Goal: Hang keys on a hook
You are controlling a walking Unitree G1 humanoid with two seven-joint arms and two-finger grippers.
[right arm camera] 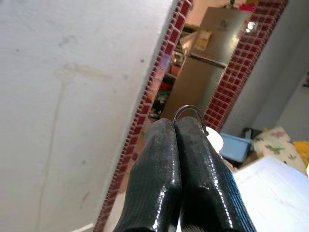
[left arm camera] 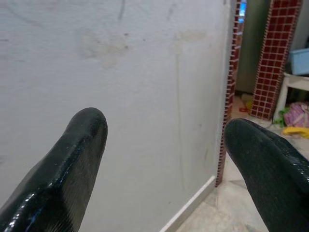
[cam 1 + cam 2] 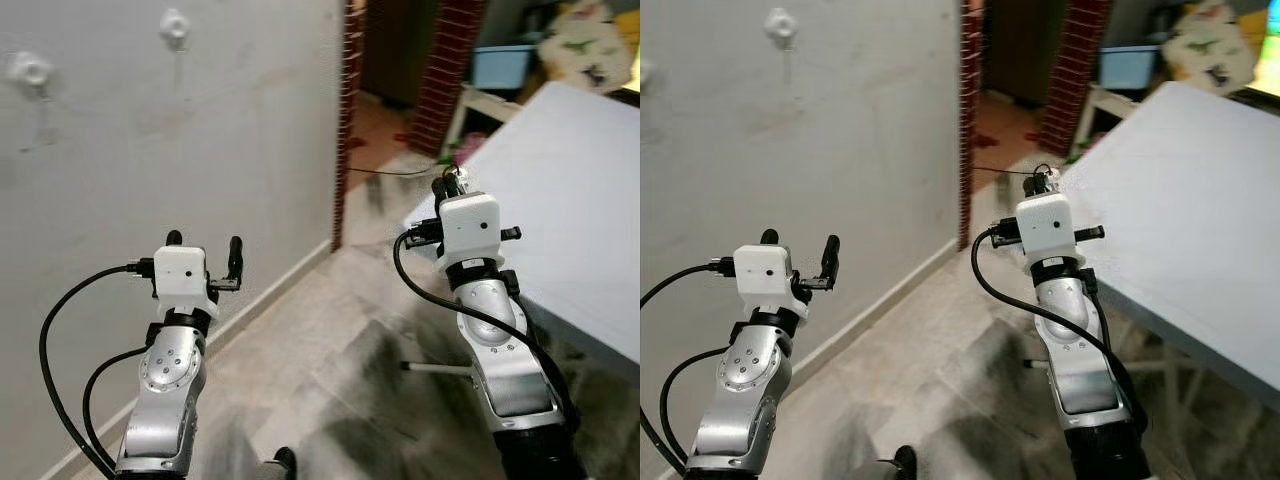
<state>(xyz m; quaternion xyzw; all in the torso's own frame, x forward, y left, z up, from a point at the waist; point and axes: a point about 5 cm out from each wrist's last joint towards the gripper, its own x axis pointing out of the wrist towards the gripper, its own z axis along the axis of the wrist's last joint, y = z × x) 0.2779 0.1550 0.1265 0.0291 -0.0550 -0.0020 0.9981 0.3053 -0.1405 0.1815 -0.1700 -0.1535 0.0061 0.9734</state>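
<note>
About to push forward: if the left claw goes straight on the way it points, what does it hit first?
Likely the bare grey wall; the open left claw faces it, with nothing between. Depth unclear.

You see the left gripper (image 2: 164,145) with fingers (image 2: 72,159) spread wide before a grey wall (image 2: 145,72), red brick pillar (image 2: 280,53) at upper right.

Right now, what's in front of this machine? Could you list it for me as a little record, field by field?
Place: tiled floor between a grey wall and a white table
Hooks: two white hooks high on the wall
Right gripper: jaws shut on a key ring, raised beside the table
Left gripper: jaws open, nothing in them, pointing at the wall
Beyond: brick-edged doorway
</note>
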